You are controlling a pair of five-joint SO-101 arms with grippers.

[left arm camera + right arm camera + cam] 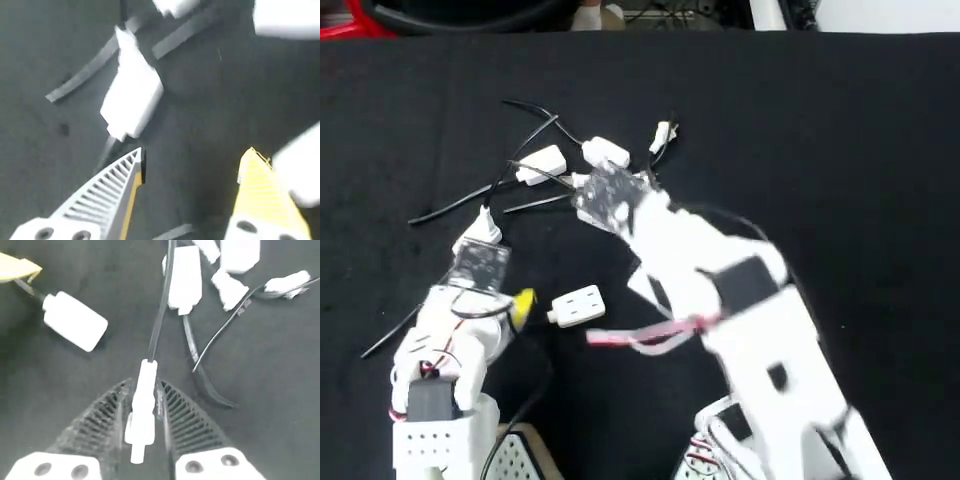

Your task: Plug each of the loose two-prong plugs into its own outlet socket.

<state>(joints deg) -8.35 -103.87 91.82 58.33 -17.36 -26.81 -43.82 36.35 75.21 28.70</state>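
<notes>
- Nearest, along the front edge of the tabletop (840,150): the white bases of two arms, side by side on black cloth.
- Just ahead, between the arms: a white outlet socket (578,305), flat on the cloth, apart from every plug.
- Left hand (195,155): spread wide, one grey ribbed finger and one yellow, holding nothing.
- Just past those fingertips: a socket, white and blocky, a plug already in its far end, black cord trailing off behind it.
- Right hand (143,386), farther out than the socket: closed on a slim plug (141,410), pinched between two dark ribbed fingers, with a black cord running straight away from its tip.
- Just beyond that hand: several more white pieces (605,152) close together, plugs or sockets impossible to tell apart, each on thin black cords (460,205) curling across the cloth.
- Farther still: plain black cloth up to the back edge.
- Behind the tabletop, in the room: a red object (350,20) at the left corner, a pale surface (880,12) at the right.
</notes>
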